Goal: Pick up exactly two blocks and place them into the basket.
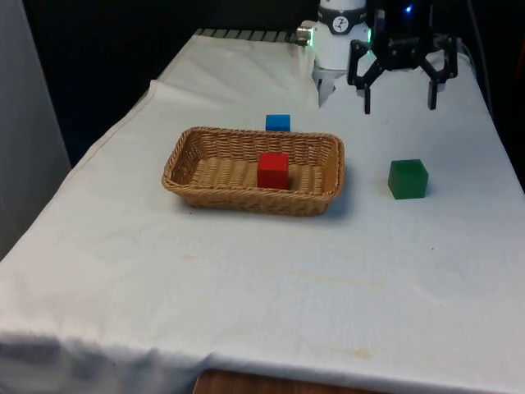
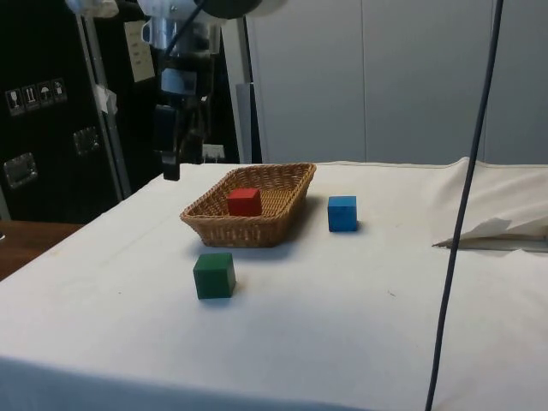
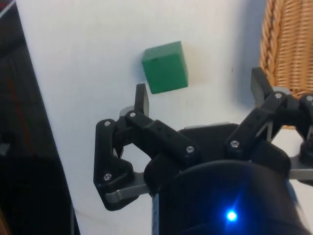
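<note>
The wicker basket stood near the middle of the table and contained one red block, resting on the basket floor toward the side nearer the green block. No second block lay inside it. A blue block sat on the cloth just beyond the basket's far rim, outside the weave. A green block stood on the cloth to the front view's right of the basket, apart from it. The pincer hung above the table near the green block, its fingers spread wide and gripping nothing. In the wrist view the green block lay on the cloth ahead of the open fingers, with the basket's edge alongside.
</note>
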Robot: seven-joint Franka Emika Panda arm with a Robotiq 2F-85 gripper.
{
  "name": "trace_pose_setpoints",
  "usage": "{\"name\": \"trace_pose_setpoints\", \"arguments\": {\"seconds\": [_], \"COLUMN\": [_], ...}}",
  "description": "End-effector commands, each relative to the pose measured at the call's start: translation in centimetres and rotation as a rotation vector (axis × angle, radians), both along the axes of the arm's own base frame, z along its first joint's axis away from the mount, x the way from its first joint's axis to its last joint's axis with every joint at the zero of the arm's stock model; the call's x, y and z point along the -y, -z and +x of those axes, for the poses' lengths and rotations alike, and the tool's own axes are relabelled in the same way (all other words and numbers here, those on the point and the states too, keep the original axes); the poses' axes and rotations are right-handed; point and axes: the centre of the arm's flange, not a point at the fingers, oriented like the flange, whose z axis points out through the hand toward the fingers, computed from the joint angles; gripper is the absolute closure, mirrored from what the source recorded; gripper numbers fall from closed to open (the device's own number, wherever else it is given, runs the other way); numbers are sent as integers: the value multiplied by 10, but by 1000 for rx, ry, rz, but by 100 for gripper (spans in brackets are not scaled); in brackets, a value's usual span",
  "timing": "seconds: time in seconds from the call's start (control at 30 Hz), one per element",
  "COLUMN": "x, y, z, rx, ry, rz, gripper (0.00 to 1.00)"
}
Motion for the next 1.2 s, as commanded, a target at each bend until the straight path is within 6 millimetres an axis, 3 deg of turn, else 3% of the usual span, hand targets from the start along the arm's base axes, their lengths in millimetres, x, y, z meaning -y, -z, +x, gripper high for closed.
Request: {"name": "trace_pose_setpoints", "arguments": {"seconds": [0.0,0.2,0.57,0.83,0.87,1.0,1.17], "x": [-4,-11,-43,-72,-69,-81,-76], "y": [2,6,32,61,57,74,92], "z": [-4,-7,-10,-5,-6,-4,-5], "rx": [-11,-26,-64,-93,-92,-111,-129], "ry": [-7,-34,-76,-99,-98,-118,-134], "rz": [-15,-11,-17,-24,-18,-27,-34], "gripper": [0,0,0,0,0,0,0]}}
